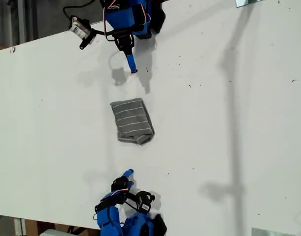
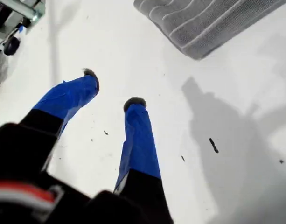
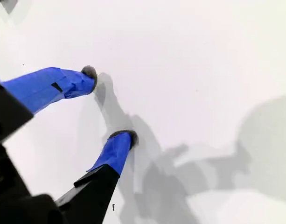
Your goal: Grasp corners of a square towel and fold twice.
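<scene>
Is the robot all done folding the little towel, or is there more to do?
It looks nearly finished. The towel lies on the white table as a small folded bundle, with one lower corner a bit rumpled. Nothing is in hand: my first hand and my second hand are both open and empty, apart from the cloth. Perhaps only tidying that corner is left.

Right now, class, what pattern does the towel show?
Dark grey with thin pale parallel stripes on the towel, clearest in the first wrist view.

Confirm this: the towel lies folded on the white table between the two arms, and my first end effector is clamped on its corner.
Wrong on the grip. The first wrist view shows my first end effector open and empty, short of the towel. The towel does lie folded on the table between the arms.
</scene>
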Robot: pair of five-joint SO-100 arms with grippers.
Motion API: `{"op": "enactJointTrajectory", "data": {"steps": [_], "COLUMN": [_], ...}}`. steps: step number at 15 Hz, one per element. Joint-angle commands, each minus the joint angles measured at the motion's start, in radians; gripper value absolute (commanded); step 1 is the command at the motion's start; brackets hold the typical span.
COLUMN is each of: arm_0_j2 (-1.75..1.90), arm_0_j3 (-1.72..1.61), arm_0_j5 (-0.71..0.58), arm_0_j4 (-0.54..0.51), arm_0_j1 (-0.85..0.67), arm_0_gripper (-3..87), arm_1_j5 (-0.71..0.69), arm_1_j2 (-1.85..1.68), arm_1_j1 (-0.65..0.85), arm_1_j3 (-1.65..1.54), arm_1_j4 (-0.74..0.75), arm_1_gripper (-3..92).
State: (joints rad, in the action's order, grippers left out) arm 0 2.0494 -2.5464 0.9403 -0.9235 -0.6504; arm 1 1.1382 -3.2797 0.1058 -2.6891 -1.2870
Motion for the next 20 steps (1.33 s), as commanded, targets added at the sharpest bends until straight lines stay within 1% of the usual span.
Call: {"op": "enactJointTrajectory", "data": {"steps": [1, 2, 4, 5, 6, 7, 9, 10, 11, 12, 13, 14, 17, 20], "arm_0_j2": [0.316, 0.503, 0.845, 1.058, 1.333, 1.424, 1.425, 1.425, 1.425, 1.425, 1.425, 1.422, 1.422, 1.422], "arm_0_j3": [-0.146, -0.227, -0.353, -0.414, -0.48, -0.502, -0.512, -0.515, -0.518, -0.528, -0.548, -0.548, -0.563, -0.568], "arm_0_j5": [0.023, 0.038, 0.107, 0.158, 0.216, 0.278, 0.339, 0.359, 0.399, 0.466, 0.566, 0.566, 0.4, 0.311], "arm_0_j4": [0.014, -0.014, -0.135, -0.222, -0.339, -0.402, -0.385, -0.396, -0.414, -0.414, -0.419, -0.419, -0.399, -0.391], "arm_0_j1": [-0.041, -0.041, -0.012, 0.031, 0.091, 0.135, 0.212, 0.23, 0.255, 0.287, 0.313, 0.347, 0.443, 0.446], "arm_0_gripper": [21.4, 21.7, 21.8, 22.1, 22.2, 22.0, 21.7, 22.1, 23.6, 25.6, 24.8, 24.2, 23.1, 20.5], "arm_1_j5": [0.069, 0.089, 0.13, 0.181, 0.222, 0.261, 0.308, 0.397, 0.532, 0.543, 0.526, 0.506, 0.36, 0.36], "arm_1_j2": [-0.005, -0.005, -0.005, -0.005, -0.005, -0.005, -0.005, -0.005, -0.005, -0.005, -0.005, -0.005, -0.005, -0.005], "arm_1_j1": [0.034, 0.028, 0.015, 0.014, 0.006, 0.002, -0.015, -0.02, -0.037, -0.081, -0.077, -0.057, 0.026, 0.038], "arm_1_j3": [-0.025, -0.049, -0.078, -0.092, -0.106, -0.123, -0.16, -0.173, -0.206, -0.221, -0.215, -0.212, -0.209, -0.204], "arm_1_j4": [-0.031, -0.023, -0.02, -0.029, -0.032, -0.021, 0.009, -0.043, -0.118, -0.11, -0.117, -0.121, -0.152, -0.153], "arm_1_gripper": [17.4, 18.0, 19.8, 19.8, 19.2, 19.1, 19.1, 19.1, 17.0, 16.3, 16.2, 16.2, 16.2, 16.3]}}
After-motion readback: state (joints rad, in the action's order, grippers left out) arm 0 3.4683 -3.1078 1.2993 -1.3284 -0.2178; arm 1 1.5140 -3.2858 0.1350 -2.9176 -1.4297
